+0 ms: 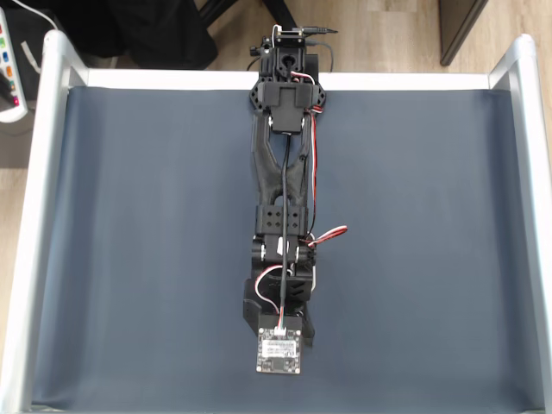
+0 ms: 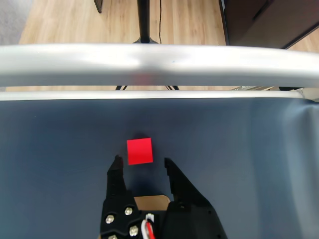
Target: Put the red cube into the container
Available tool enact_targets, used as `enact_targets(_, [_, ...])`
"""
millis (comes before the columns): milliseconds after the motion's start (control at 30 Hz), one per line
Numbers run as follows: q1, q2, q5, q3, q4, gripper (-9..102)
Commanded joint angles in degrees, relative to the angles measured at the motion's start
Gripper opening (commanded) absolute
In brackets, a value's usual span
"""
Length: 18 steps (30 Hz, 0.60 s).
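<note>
In the wrist view the red cube (image 2: 139,151) is seen lying flat on the dark surface (image 2: 239,164), just beyond the tips of the jaws (image 2: 142,162), which are spread wide and empty. Its faces are plain bright red. In the fixed view the arm (image 1: 283,185) is stretched out across the surface.

The desk (image 1: 129,259) is covered in a matt, dark blue-grey cloth-like sheet with soft creases at one corner. Its rail (image 2: 159,64) is smooth, silvery metal with a dull sheen. The cube (image 2: 139,151) is plain, matt red. The arm (image 1: 283,172) and claw (image 2: 141,164) look like matt black plastic, with shiny screws. The floor (image 2: 65,22) is light wood.
</note>
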Motion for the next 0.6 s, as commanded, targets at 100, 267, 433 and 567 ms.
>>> enact_targets(100, [0.4, -1.4, 0.0, -3.7, -4.2, 29])
enact_targets(267, [-0.1, -3.1, 0.6, -3.7, -6.0, 29])
enact_targets(433, [-0.4, -4.0, 1.0, -3.7, -6.9, 29])
enact_targets(567, [-0.8, -4.9, 1.7, -3.9, -7.4, 29])
